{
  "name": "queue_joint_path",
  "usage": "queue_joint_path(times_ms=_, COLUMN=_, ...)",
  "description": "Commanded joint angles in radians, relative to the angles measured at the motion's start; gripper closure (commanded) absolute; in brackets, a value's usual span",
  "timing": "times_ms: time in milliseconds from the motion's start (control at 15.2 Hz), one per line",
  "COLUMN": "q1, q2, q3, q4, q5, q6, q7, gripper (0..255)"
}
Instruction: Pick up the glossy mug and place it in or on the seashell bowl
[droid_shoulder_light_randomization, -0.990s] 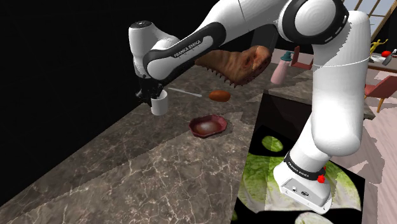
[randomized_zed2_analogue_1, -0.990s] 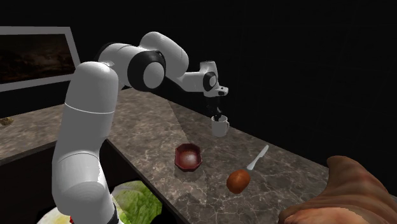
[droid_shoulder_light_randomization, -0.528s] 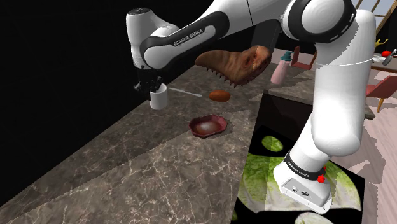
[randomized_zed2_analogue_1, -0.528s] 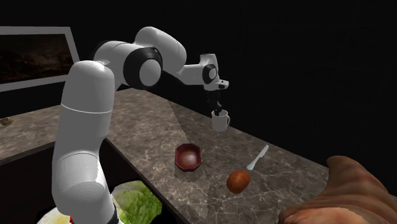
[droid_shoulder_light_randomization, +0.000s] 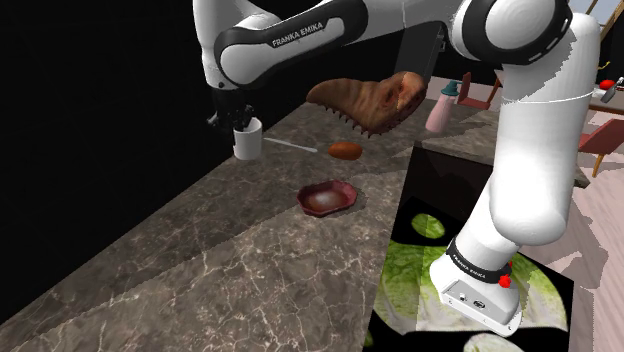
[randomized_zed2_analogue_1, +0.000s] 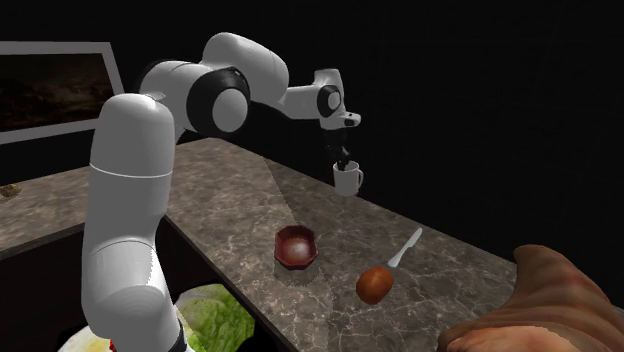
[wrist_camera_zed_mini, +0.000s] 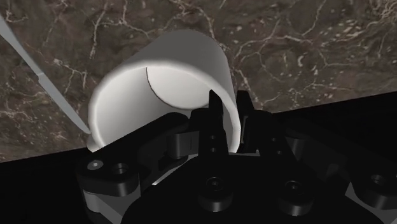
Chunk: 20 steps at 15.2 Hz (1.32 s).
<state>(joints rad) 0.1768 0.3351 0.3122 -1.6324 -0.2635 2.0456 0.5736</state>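
A plain white mug (droid_shoulder_light_randomization: 248, 141) hangs above the dark marble counter (droid_shoulder_light_randomization: 200, 270), near its far edge. My gripper (droid_shoulder_light_randomization: 239, 124) is shut on the mug's rim from above, one finger inside and one outside the wall. In the wrist view the mug (wrist_camera_zed_mini: 167, 89) sits in front of the gripper (wrist_camera_zed_mini: 232, 121), its wall clasped between the fingers. The second exterior view shows the mug (randomized_zed2_analogue_1: 348, 181) well off the counter under the gripper (randomized_zed2_analogue_1: 343, 164). A dark red bowl (droid_shoulder_light_randomization: 327, 196) with a pale inside rests on the counter, nearer the stand; it is also seen as (randomized_zed2_analogue_1: 296, 246).
A white knife and a separate orange-brown object lie beyond the bowl. A large lumpy brown object (droid_shoulder_light_randomization: 372, 98) and a pink bottle (droid_shoulder_light_randomization: 440, 108) stand farther back. Leafy green shapes (droid_shoulder_light_randomization: 412, 268) show in the recess beside the stand. Beyond the counter's edge is a black area.
The gripper has risen with the mug, which now hangs higher above the counter and slightly farther toward the shoulder view's left. The bowl and utensil have not moved.
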Motion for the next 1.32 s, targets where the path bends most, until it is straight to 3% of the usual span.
queue_joint_path(times_ms=0, q1=0.001, q2=-0.003, q3=0.001, q4=0.021, q5=0.003, q6=-0.024, q7=-0.004, gripper=255)
queue_joint_path(times_ms=264, q1=0.002, q2=-0.010, q3=0.004, q4=0.051, q5=0.009, q6=-0.060, q7=-0.012, gripper=255)
queue_joint_path(times_ms=726, q1=-0.054, q2=-0.317, q3=0.009, q4=-0.325, q5=0.108, q6=0.033, q7=-0.065, gripper=255)
queue_joint_path(times_ms=1254, q1=-0.050, q2=-0.656, q3=-0.031, q4=-0.657, q5=0.220, q6=0.049, q7=-0.159, gripper=255)
